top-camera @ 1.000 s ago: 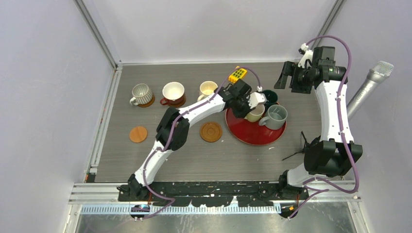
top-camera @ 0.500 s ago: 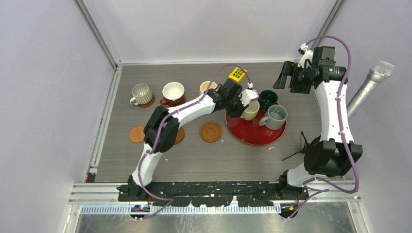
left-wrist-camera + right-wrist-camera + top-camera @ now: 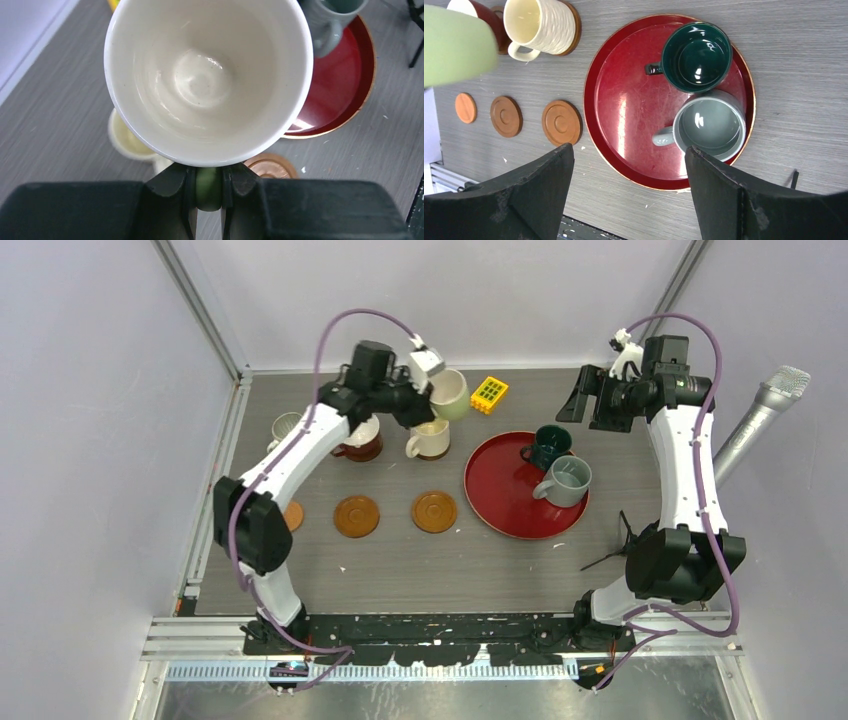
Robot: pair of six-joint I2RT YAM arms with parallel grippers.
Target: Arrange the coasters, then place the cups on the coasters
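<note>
Left end effector (image 3: 430, 388) clamped tight on the handle of the pale green ceramic mug (image 3: 451, 395), nothing else in its grip. Mug is off the worktop (image 3: 400, 570), tipped over, white inside facing the wrist camera, over the back of the worktop just behind the cream ribbed mug (image 3: 430, 438).

Glossy red round tray (image 3: 500, 505) holds two: dark teal mug (image 3: 546, 445) and plain grey mug (image 3: 568, 480), both upright and side by side.

Cream mug and brown mug with white inside (image 3: 358, 438) each sit on a brown wooden coaster. Grey-white ribbed mug (image 3: 285, 425) is partly behind the left arm, base hidden.

Left arm stretched far back. Right end effector (image 3: 585, 400) raised at back right, jaws wide apart, empty, camera looking down at the tray.

Count: six mugs. Three bare coasters in a row: (image 3: 292, 515), (image 3: 357, 516), (image 3: 434, 511).
</note>
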